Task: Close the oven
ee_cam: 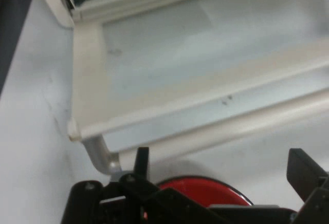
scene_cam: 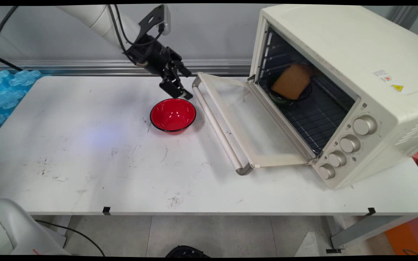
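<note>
The gripper (scene_cam: 178, 88) hangs just above the far rim of the red bowl (scene_cam: 173, 115), tilted down toward the right. In the hand view its fingers (ee_cam: 302, 171) stand apart with nothing between them; the bowl's rim (ee_cam: 205, 187) shows just behind the black linkage. The bowl sits upright on the white surface (scene_cam: 85, 152), near its middle, and looks empty.

Just right of the gripper lies the oven door (scene_cam: 247, 123), folded fully down so that its glass pane faces up. The door's metal handle (scene_cam: 216, 125) runs along the door's outer edge, close to the bowl's right side but apart from it. In the hand view the handle's end (ee_cam: 103, 158) curves down beside the door's corner.

The cream oven (scene_cam: 339, 54) stands at the right of the surface, its cavity open. Inside, on the wire rack (scene_cam: 314, 119), rests a dark dish (scene_cam: 285, 97) carrying a brown slice of bread (scene_cam: 291, 82). Four knobs (scene_cam: 349, 143) line the oven's front panel. Blue moulded packaging (scene_cam: 2, 90) lies beyond the surface's left edge.
</note>
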Motion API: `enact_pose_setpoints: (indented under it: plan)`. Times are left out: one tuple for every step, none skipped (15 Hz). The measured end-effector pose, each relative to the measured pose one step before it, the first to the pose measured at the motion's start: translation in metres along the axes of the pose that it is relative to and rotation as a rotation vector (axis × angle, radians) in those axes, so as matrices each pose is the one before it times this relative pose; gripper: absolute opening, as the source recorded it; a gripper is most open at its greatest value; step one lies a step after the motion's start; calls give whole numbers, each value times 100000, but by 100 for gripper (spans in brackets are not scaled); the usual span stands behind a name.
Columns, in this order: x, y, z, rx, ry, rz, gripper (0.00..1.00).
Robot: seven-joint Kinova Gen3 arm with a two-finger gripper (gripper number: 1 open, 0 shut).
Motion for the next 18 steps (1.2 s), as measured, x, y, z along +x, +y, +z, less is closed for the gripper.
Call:
enact_pose_setpoints:
  plan:
    - [-365,127,-68,-673,-760,-921,100]
    - [-252,87,-15,-525,-550,-629,0]
    - [-159,60,0,-397,-310,-448,0]
    - [-224,91,8,-569,-428,-602,0]
    - [-170,75,40,-476,-315,-518,0]
    - [-168,68,40,-436,-324,-467,0]
    - [-204,96,96,-559,-350,-709,0]
    - [-158,76,99,-435,-268,-603,0]
    - [-181,92,123,-447,-239,-670,0]
    - [-94,54,81,-253,-121,-383,0]
    - [-152,103,165,-379,-130,-732,0]
    - [-141,116,171,-315,-140,-695,0]
    - [-174,132,217,-280,-119,-856,0]
    - [-166,131,216,-218,-137,-792,0]
    - [-223,166,291,-221,-59,-963,0]
    - [-245,205,331,-284,2,-963,0]
    - [-206,200,315,-311,27,-763,0]
    - [-219,247,403,-383,252,-867,0]
